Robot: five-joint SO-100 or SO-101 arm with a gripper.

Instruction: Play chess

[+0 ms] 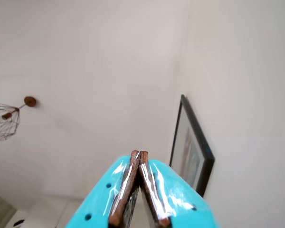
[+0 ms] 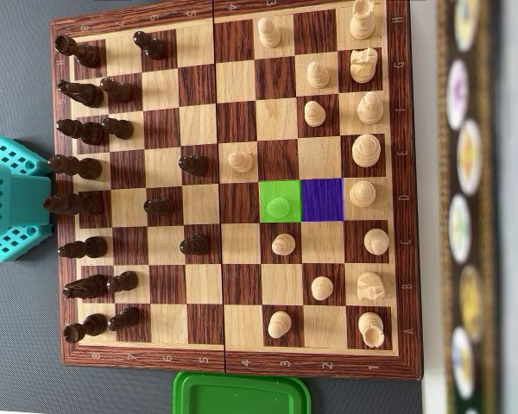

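Chessboard (image 2: 233,362) is lying flat across the overhead view, dark pieces lining the left side, pale ones on the right. We are seeing one square tinted green (image 2: 280,201) with a pale pawn (image 2: 279,207) on it, and a purple square (image 2: 322,199) just right of it, empty. We are parking at the left edge, teal arm base (image 2: 13,200) off the board. In the wrist view our gripper (image 1: 139,154) is pointing up at ceiling and wall, pads pressed together, holding nothing. We are judging the move done, purple to green; next calls for just withdrawing on to rest, empty and shut, leaving the green-square pawn there.
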